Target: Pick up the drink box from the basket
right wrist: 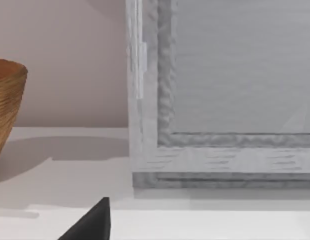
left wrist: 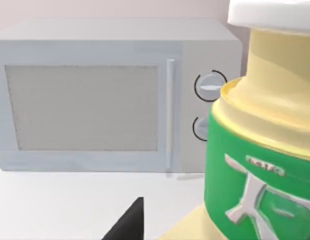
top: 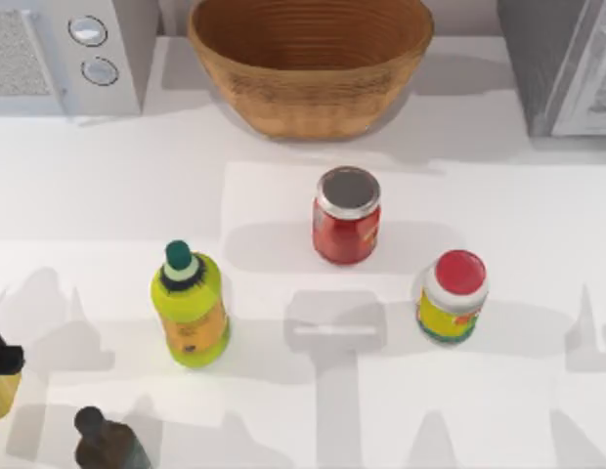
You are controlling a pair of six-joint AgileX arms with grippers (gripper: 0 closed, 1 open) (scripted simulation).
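The basket [top: 313,68] is a wide woven tan wicker bowl at the back middle of the table, cut off by the top view's upper edge. Its rim [right wrist: 7,100] also shows in the right wrist view. The drink box is out of view; the part of the basket's inside that shows holds nothing. A black part of my left gripper [left wrist: 127,225] faces the microwave, close beside a pale yellow jar [left wrist: 260,150] with a green label and white cap. A black part of my right gripper [right wrist: 90,225] points at a grey appliance beside the basket.
A microwave [top: 59,54] stands back left and a grey appliance [top: 567,63] back right. On the table are a red jar with a silver lid [top: 347,215], a red-lidded jar [top: 453,296], a yellow-green bottle [top: 191,311] and a dark bottle [top: 108,445].
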